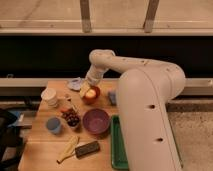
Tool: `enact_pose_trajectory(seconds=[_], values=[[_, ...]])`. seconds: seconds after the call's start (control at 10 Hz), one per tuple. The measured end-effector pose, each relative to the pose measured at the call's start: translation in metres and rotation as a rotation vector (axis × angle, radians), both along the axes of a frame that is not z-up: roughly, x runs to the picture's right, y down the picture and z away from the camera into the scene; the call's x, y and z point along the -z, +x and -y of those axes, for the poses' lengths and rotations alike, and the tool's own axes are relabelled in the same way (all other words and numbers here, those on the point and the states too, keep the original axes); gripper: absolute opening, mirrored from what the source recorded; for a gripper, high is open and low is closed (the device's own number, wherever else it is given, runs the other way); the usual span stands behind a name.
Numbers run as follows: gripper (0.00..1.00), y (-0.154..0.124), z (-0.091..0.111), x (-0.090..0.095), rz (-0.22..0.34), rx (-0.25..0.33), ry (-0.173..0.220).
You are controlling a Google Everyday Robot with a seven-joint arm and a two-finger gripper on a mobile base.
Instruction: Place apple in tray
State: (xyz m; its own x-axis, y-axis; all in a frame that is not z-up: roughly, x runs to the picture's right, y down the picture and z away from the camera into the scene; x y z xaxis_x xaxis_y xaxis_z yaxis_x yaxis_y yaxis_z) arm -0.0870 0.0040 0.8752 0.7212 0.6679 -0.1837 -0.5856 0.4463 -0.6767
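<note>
The apple (90,93), pale yellow with a reddish blush, lies in a round red-orange bowl (94,97) at the back middle of the wooden table. My gripper (86,89) is at the end of the white arm, right at the apple's upper left side, over the bowl. The green tray (115,146) lies at the table's front right; the arm's big white body hides most of it.
A purple bowl (96,121) stands in front of the red-orange bowl, with dark grapes (71,118) to its left. A banana (67,149) and a dark block (87,148) lie at the front. A white cup (49,96) and a blue cup (53,125) stand at the left.
</note>
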Motion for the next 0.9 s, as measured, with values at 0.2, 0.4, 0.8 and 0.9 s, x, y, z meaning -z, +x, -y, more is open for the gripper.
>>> enact_pose_trajectory(seconds=[0.2,0.4,0.8,0.9], values=[[0.8,0.0,-0.005,-0.006,-0.002,-0.004,-0.02],[0.8,0.002,-0.008,-0.014,-0.001,-0.011,-0.04],[0.8,0.01,-0.013,-0.039,0.008,-0.039,-0.08],[0.8,0.012,-0.013,-0.043,0.01,-0.044,-0.085]])
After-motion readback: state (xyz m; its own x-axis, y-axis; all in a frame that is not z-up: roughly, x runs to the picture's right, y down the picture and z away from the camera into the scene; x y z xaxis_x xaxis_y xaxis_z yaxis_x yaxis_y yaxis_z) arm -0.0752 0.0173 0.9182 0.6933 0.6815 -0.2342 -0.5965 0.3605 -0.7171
